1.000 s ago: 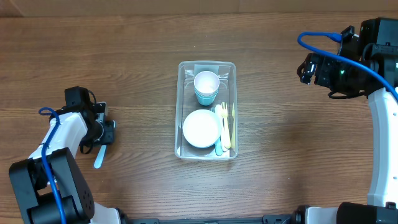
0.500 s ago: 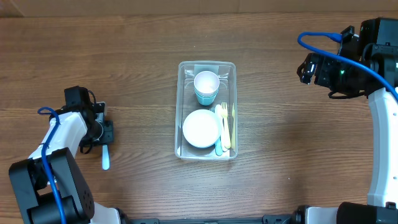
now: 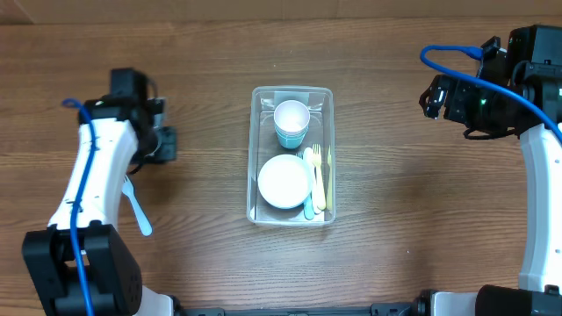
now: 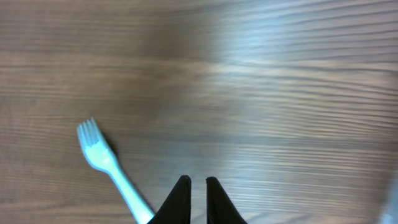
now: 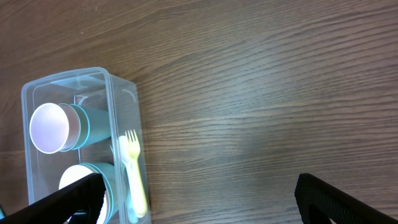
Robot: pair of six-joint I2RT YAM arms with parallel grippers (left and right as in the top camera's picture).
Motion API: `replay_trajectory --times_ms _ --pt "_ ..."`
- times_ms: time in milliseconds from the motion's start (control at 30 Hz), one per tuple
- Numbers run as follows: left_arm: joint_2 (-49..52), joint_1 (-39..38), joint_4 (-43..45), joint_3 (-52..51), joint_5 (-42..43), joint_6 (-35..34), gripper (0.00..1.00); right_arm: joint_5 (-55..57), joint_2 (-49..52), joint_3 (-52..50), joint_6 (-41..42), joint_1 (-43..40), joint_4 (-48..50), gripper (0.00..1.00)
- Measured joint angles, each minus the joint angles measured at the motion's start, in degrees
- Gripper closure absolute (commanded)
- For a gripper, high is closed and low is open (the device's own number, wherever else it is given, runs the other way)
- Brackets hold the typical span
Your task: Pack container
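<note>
The clear container stands at the table's middle, and it also shows in the right wrist view. It holds a teal cup standing upright, a teal bowl and a yellow fork next to a pale teal utensil. A light blue fork lies on the wood at the left and shows in the left wrist view. My left gripper is shut and empty, above and to the right of that fork. My right gripper is wide open and empty, high at the far right.
Bare wooden tabletop lies around the container on both sides. The left arm's white link stretches over the table's left part, just beside the blue fork.
My left gripper has moved away from the near left toward the far side and a little right. The blue fork stays behind on the table, slightly turned. The right arm has not moved.
</note>
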Motion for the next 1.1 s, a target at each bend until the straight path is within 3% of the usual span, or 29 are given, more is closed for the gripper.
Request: replay_trajectory --times_ms 133,200,267,467,733,1100 --pt "0.00 -4.07 -1.77 1.68 -0.83 -2.80 0.84 0.02 0.00 0.00 0.00 0.00 0.02 0.00" --pt "0.00 -3.17 -3.30 1.66 -0.81 -5.62 0.51 0.00 0.00 0.00 -0.04 0.00 0.02 0.00" --pt "0.00 -0.63 -4.42 1.66 -0.31 -9.07 0.31 0.02 0.00 0.00 0.00 0.00 0.00 0.00" --pt "-0.02 8.39 -6.73 -0.70 0.09 -14.73 0.31 0.02 0.00 0.00 0.02 0.00 0.00 0.00" --pt "0.35 14.67 9.38 -19.30 0.59 -20.46 0.32 0.02 0.00 0.00 0.00 -0.02 0.00 0.00" --pt "0.37 18.18 18.60 -20.85 -3.06 -22.14 0.32 0.00 0.00 0.00 0.00 -0.02 0.02 0.00"
